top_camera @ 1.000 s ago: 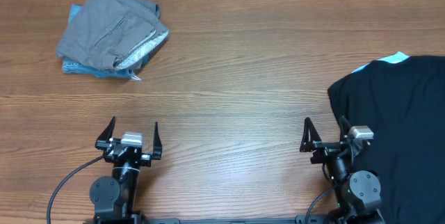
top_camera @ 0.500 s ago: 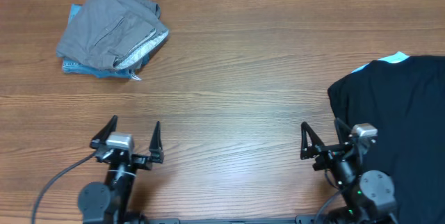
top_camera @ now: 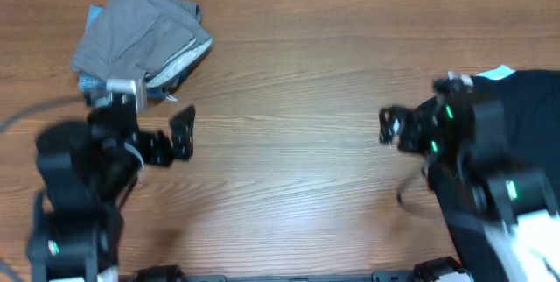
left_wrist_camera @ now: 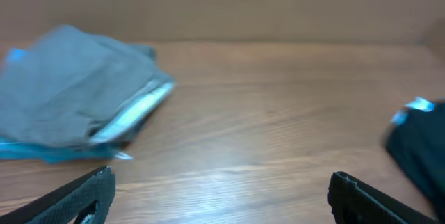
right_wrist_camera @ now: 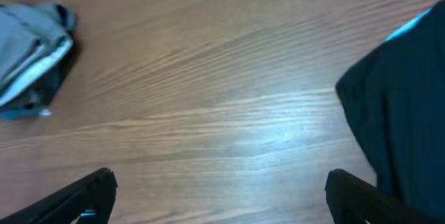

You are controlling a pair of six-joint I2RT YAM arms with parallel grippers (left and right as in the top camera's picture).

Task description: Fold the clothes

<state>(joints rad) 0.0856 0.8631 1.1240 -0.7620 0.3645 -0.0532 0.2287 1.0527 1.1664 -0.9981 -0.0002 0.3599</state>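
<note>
Black T-shirt lies spread at right edge; grey pile is parked upper left, leaving you working room. Your left gripper and right gripper gape wide, empty, ready to grasp.

Lit softly and evenly from above; no hard shadows. Pale sheen on the bench just ahead of the right fingers, fainter ahead of the left fingers. Overhead, left arm and right arm smeared by blur. Soft in both wrist views: hazy grey pile beyond the left fingers, featureless black T-shirt beside the right.
</note>
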